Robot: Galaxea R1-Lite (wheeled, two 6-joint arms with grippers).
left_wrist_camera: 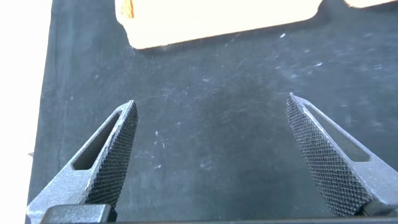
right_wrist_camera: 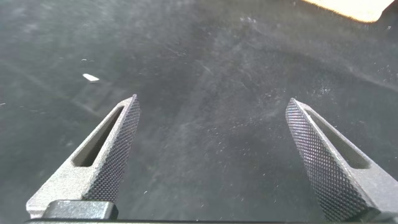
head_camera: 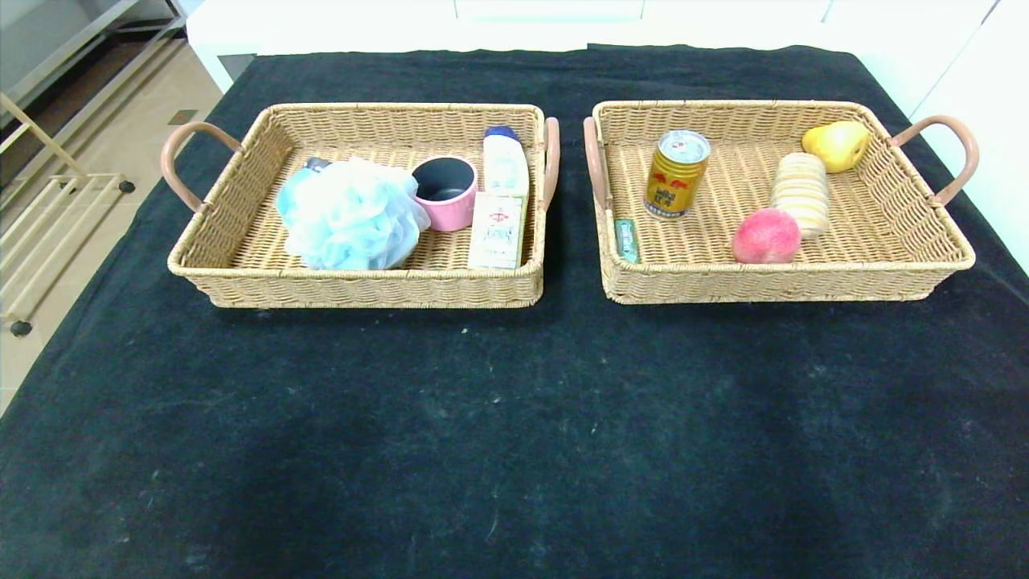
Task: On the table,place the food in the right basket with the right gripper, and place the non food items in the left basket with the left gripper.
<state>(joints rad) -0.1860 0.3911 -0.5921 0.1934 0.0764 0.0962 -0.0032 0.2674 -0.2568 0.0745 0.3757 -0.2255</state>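
Scanning from the left, the left basket on the table already holds the non food items: a pale-blue mesh pouf, a pink cup touching it, a white bottle along the basket's right wall, and a cream card box just in front of the bottle. I judge the pouf soft and very light, best pinched deep into its folds; the cup is stiff and would take a grip on its rim; the box is light and crushable, so hold its flat faces gently. Next comes the right basket, with a small green packet against its left wall, a gold can upright, a peach touching a striped roll, and a yellow pear in the far corner. The can looks rigid and slick, best taken around its middle; the fruit would bruise under a hard squeeze. No item lies on the cloth outside the baskets, so the sorting looks complete. The left gripper hangs over bare cloth near a basket edge, fingers spread wide and holding nothing; the right gripper likewise stands wide apart and empty above the cloth.
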